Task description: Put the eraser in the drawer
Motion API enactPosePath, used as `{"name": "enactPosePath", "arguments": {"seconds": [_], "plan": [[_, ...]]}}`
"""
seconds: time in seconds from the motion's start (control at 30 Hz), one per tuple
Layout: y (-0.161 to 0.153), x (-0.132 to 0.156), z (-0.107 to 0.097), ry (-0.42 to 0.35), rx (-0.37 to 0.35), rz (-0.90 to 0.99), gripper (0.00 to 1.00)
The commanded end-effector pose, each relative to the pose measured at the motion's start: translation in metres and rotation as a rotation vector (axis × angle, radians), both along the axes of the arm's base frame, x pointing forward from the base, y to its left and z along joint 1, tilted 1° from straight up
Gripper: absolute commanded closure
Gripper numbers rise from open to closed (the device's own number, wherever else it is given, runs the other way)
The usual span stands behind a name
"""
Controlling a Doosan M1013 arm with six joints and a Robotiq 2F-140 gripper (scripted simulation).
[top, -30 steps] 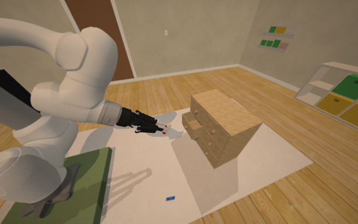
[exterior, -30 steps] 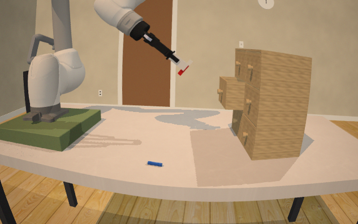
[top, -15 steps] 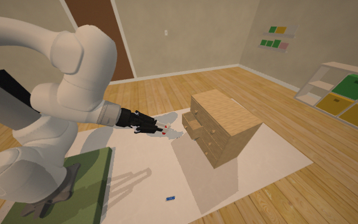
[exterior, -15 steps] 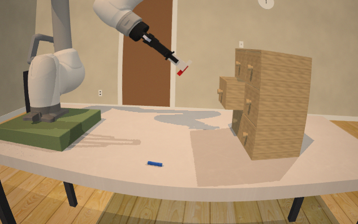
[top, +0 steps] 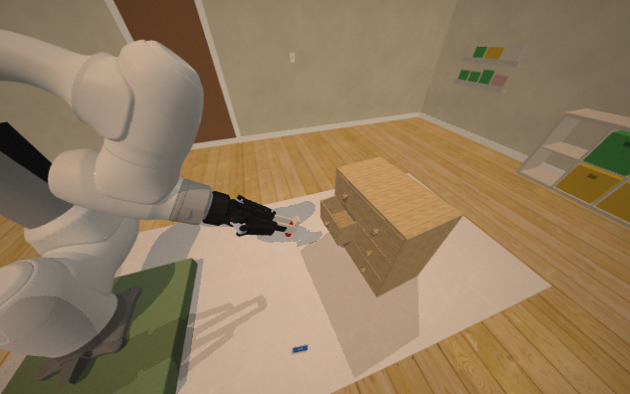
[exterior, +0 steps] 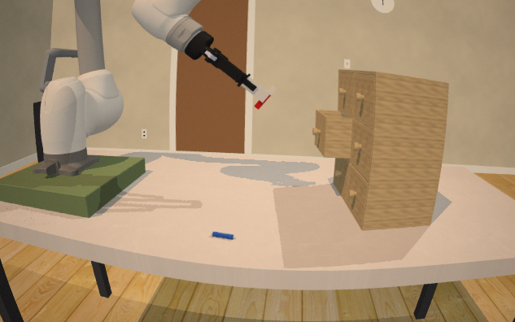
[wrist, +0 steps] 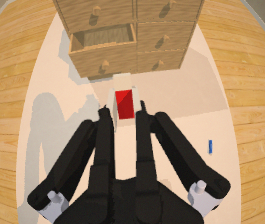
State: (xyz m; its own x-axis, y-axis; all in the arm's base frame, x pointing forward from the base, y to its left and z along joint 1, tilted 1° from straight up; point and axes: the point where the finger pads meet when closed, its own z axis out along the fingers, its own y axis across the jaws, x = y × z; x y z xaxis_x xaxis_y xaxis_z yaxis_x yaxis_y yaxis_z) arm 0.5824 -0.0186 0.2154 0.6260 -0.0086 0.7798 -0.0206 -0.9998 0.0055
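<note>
Your jaws are clamped on the red eraser (top: 288, 235) (exterior: 259, 105) (wrist: 125, 104), in front of the chest (top: 429, 199) (exterior: 410, 150) (wrist: 150, 32), whose open drawer (top: 331, 224) (exterior: 338, 134) (wrist: 88, 63) could droop or come out if your low approach knocks its rim and drags it outward.

Robotic arm and end effector, as I view them from my remote station. My arm (top: 158, 95) (exterior: 101, 97) rises from its dark foot (top: 133, 298) (exterior: 89, 162), runs beyond the left edge of the top view and returns through bulky, pale joints. In the exterior view, its upper part passes out of frame. The wrist (top: 190, 201) (exterior: 183, 34) is inclined, directing my black gripper (top: 290, 226) (exterior: 261, 93) (wrist: 124, 95) obliquely downward, well above the table. The two fingers extend roughly parallel, closed on an object between their pale pads (wrist: 111, 107); the outer linkages splay to either side.
</note>
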Motion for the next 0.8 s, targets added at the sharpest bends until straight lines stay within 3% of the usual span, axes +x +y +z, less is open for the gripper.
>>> {"name": "enactPosePath", "arguments": {"seconds": [0.0, 0.77], "plan": [[0.0, -0.002, -0.002, -0.275, 0.02, 0.042, 0.89], [0.0, 0.014, -0.002, -0.329, 0.023, 0.05, 0.89]]}}
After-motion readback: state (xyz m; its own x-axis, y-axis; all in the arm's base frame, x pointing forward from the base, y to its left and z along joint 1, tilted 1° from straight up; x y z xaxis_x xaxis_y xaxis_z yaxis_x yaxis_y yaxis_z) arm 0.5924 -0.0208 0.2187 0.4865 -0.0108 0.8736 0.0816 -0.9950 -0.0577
